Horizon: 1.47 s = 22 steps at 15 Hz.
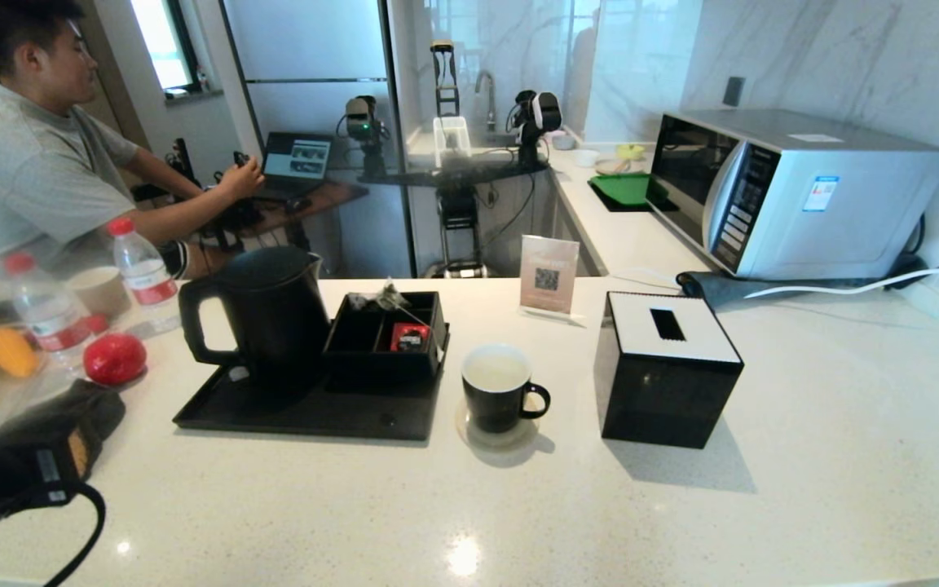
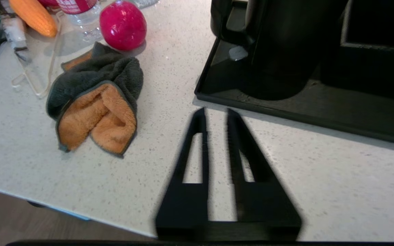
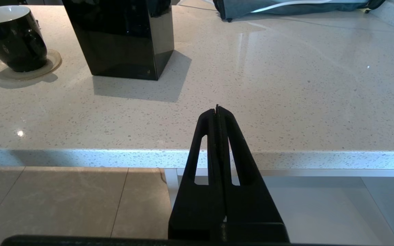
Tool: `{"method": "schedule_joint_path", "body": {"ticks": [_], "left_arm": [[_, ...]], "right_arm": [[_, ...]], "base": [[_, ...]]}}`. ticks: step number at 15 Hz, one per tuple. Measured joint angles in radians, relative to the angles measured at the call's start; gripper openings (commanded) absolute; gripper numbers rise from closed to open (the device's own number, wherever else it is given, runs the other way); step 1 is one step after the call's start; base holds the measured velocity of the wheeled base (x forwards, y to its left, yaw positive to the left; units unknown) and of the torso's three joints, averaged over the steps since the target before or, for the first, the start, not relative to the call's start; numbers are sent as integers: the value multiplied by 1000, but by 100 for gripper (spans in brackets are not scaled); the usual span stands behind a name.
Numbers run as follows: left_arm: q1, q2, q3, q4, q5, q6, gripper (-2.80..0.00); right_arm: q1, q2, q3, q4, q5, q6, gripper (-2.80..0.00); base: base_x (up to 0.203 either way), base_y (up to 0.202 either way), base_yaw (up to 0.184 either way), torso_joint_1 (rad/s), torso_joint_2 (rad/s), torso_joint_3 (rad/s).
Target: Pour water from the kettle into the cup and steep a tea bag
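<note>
Left gripper: my left gripper [image 2: 216, 112] hovers over the pale speckled counter [image 2: 320, 184] with a narrow gap between its fingers, pinching nothing.
Kettle: the tall matte-black electric kettle [image 1: 270, 314] stands just ahead of that gripper on the flat black tray [image 2: 286, 112], its big loop handle [image 1: 192, 322] on the near left side.
Step in hand, as I judge it: reach for the handle, so I spread the fingers wider before closing in, then come at the loop squarely.
Cup: the small glossy black mug with white inside [image 1: 502, 395] sits on a round coaster, well to the right of the gripper past the tray; it seems to hold some pale liquid already.
Tea bag: something mesh-like lies in the black compartment box [image 1: 388, 330] beyond the kettle; I cannot tell for sure.
Watch for: the grey-and-orange folded cloth [image 2: 96, 102] lies beside the gripper on its left; I keep clear.
Right gripper: my right gripper [image 3: 217, 109] is parked at the counter's near edge, fingers pressed together.
</note>
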Motion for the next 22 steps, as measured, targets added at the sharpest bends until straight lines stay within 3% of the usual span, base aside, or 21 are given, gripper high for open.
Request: {"method": "schedule_joint_path", "body": {"ticks": [6,11,12,22], "left_arm": [[4,365,90,-441,4,7,0],[3,686,87,-857,51,36,0],[3,730,68,-900,60,40,0],[4,910,-158,-910,68,57,0]], "right_arm": [[0,0,0,0,0,0,-280],[0,0,0,0,0,0,-280],[0,0,0,0,0,0,-280],[0,0,0,0,0,0,-280]], "base": [[0,0,0,0,0,0],[0,0,0,0,0,0],[0,0,0,0,0,0],[0,0,0,0,0,0]]}}
